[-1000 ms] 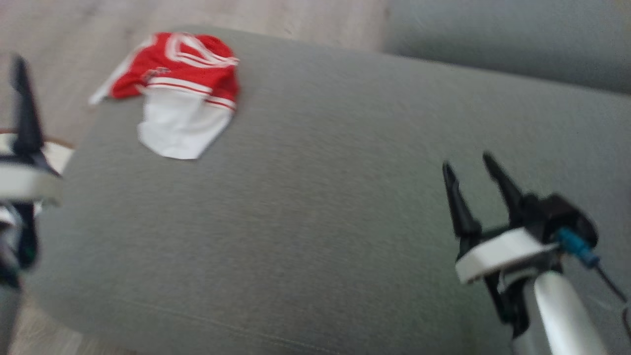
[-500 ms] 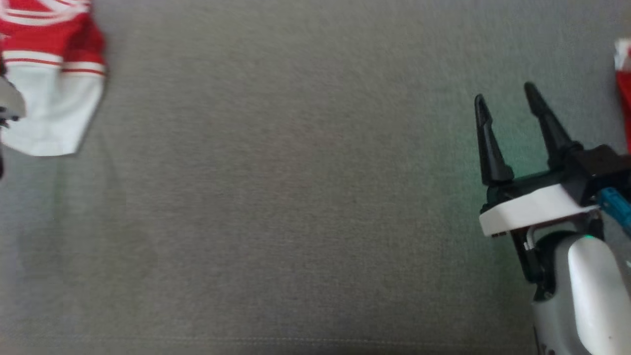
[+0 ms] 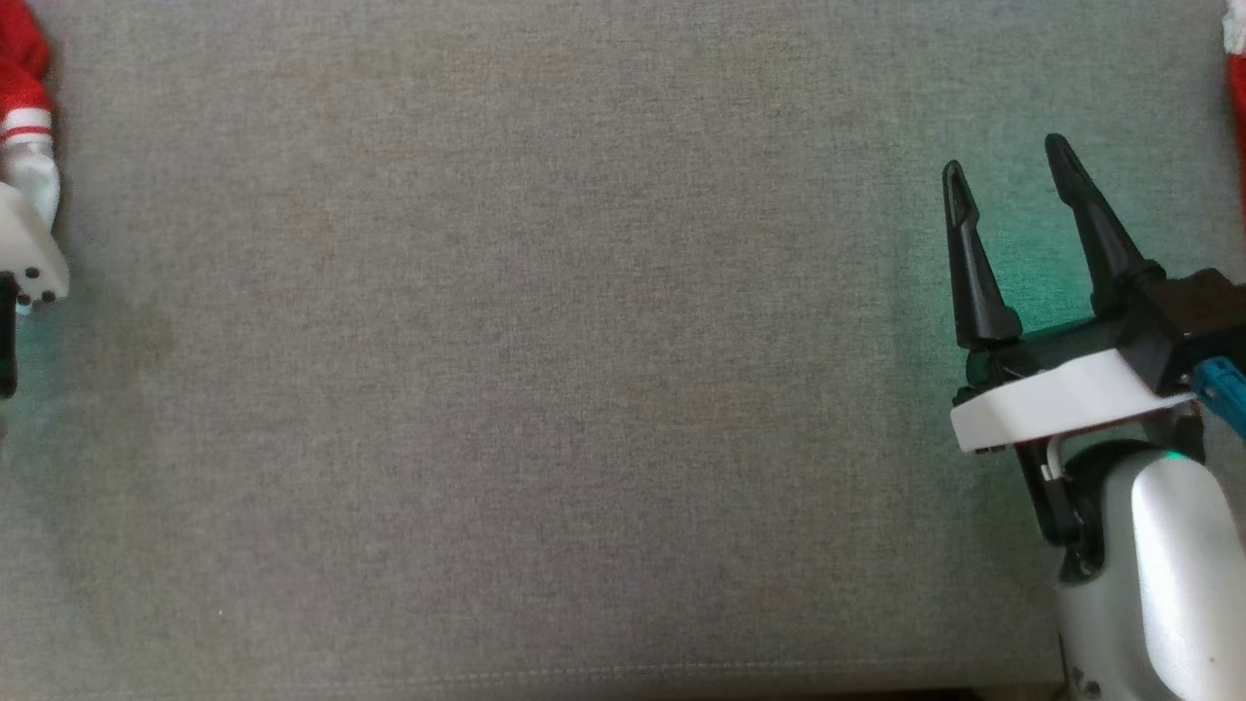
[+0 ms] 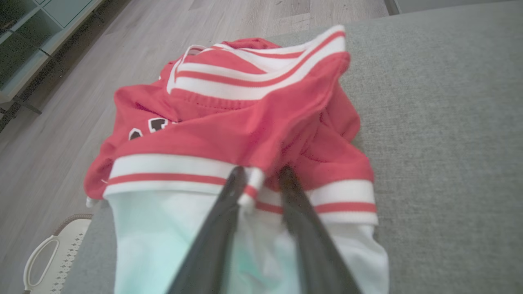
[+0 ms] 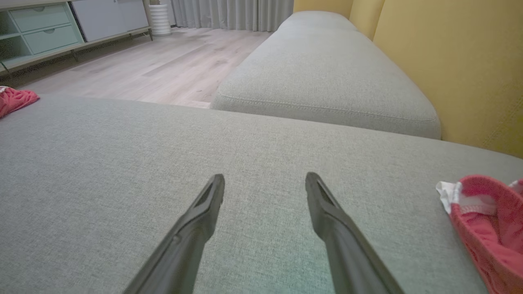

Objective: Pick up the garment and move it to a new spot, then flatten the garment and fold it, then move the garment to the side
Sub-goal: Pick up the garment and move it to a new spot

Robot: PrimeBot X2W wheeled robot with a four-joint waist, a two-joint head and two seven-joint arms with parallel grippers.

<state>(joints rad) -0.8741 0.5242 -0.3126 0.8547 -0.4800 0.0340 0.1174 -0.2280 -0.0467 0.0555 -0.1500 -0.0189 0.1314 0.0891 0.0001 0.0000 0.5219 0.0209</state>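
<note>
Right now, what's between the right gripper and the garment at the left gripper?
Just bare grey cushion between right gripper and garment, per the head view.

Garment: soft knit cloth, matt (ribbed striped bands). Cushion: coarse grey weave. Floor: smooth pale wood planks.

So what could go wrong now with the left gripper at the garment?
The left gripper has just a small fold of the garment between its fingers, so the cloth may slip out on lifting. The garment lies at the cushion edge, above the floor; a slip could drop it there.
</note>
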